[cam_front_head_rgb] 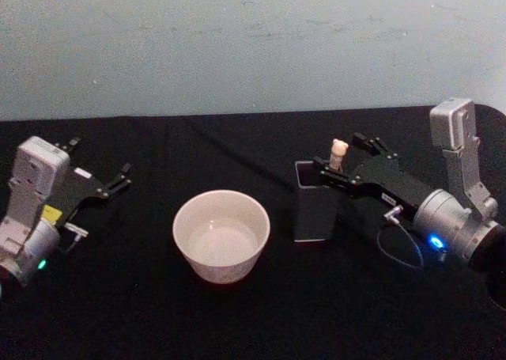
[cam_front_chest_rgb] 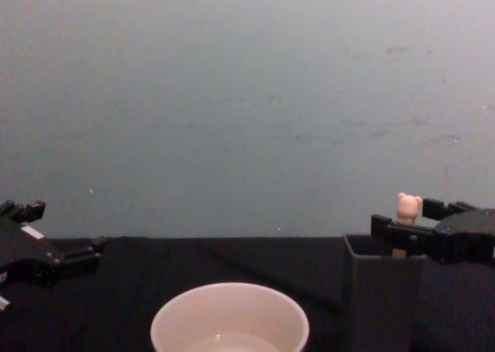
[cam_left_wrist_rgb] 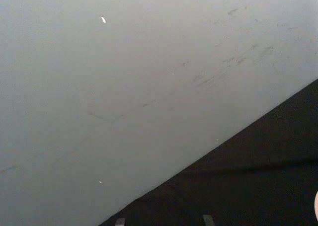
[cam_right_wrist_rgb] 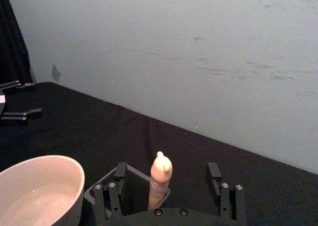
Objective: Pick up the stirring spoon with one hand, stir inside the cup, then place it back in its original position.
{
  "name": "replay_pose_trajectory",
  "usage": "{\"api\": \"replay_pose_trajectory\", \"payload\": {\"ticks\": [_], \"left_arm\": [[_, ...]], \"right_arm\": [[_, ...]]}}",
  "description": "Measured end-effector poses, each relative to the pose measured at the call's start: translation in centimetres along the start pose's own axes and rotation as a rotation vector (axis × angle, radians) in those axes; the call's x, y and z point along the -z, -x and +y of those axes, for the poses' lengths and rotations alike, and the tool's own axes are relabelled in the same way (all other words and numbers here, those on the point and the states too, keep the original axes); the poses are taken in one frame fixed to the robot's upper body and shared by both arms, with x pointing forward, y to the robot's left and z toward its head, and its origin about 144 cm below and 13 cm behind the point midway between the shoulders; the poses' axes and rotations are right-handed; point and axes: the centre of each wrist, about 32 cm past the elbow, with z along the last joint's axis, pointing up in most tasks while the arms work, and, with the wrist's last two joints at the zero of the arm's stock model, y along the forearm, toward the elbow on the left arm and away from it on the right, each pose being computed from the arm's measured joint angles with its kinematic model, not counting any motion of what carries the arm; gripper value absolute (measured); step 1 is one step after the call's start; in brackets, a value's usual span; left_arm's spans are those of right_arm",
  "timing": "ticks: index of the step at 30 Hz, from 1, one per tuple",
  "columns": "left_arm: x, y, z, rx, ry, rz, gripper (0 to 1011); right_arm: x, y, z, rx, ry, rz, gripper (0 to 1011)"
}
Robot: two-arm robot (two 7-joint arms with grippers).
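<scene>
Grasping is in hand: the right pincer (cam_right_wrist_rgb: 166,175), jaws apart, straddles the stirring spoon (cam_front_head_rgb: 339,151), which stands upright in the dark grey holder (cam_front_head_rgb: 315,211) right of the cup (cam_front_head_rgb: 222,271). Next it likely needs to clamp the handle and lift straight up. The left pincer (cam_front_head_rgb: 99,164) idles, jaws apart, left of the cup.

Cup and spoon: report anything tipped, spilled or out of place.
Nothing stands out. The cup sits upright; the spoon stands in the holder, right gripper open around its handle; left gripper parked at left.

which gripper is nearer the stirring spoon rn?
Right. The right gripper straddles the stirring spoon in the holder, fingers open on either side. The left gripper sits open on the left side of the cup.
</scene>
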Motion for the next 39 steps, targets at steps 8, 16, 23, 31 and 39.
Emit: {"api": "replay_pose_trajectory", "payload": {"ticks": [8,16,23,31,39], "left_arm": [[0.0,0.0,0.0,0.0,0.0,0.0,1001],[0.0,0.0,0.0,0.0,0.0,0.0,1001],[0.0,0.0,0.0,0.0,0.0,0.0,1001],[0.0,0.0,0.0,0.0,0.0,0.0,1001],[0.0,0.0,0.0,0.0,0.0,0.0,1001]], "right_arm": [[-0.07,-0.24,-0.02,0.001,-0.003,0.01,1004],[-0.31,-0.18,-0.28,-0.013,-0.014,0.015,1004],[-0.35,-0.2,-0.35,-0.017,-0.016,0.024,1004],[-0.23,-0.28,-0.31,-0.022,-0.007,0.039,1004],[-0.24,-0.36,-0.31,-0.026,-0.006,0.043,1004]]}}
